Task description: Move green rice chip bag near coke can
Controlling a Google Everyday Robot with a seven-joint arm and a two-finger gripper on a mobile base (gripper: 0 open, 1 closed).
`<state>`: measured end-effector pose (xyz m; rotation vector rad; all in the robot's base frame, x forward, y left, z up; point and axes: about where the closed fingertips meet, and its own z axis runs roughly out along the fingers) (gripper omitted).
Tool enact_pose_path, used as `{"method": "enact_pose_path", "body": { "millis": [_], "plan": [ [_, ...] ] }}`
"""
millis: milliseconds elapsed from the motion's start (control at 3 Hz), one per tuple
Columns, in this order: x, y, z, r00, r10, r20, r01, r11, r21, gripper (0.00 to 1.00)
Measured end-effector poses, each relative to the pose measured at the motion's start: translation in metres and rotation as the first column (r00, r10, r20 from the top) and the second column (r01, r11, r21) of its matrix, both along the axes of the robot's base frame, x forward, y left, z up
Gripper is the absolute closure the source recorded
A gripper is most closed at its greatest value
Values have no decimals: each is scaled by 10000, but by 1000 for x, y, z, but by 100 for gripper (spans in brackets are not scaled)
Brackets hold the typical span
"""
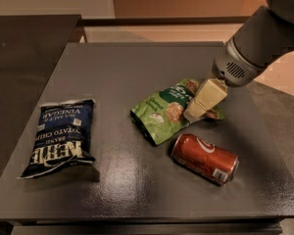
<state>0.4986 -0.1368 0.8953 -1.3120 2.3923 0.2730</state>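
Observation:
The green rice chip bag (161, 112) lies flat near the middle of the dark grey table (137, 67). The red coke can (205, 158) lies on its side just in front and to the right of the bag, a small gap from the bag's lower edge. My gripper (203, 102), with cream-coloured fingers, comes down from the upper right and is held just above the bag's right end. Its fingers are open above the bag, hiding part of that end.
A dark blue kettle chip bag (61, 136) lies at the table's left front. A dark counter (24, 48) stands to the left. The floor (279, 106) drops off beyond the table's right edge.

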Motion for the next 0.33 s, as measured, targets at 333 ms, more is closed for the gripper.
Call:
{"method": "enact_pose_path", "body": {
  "millis": [333],
  "plan": [
    [0,0,0,10000,1,0,-1,10000,0,0]
  ]
}}
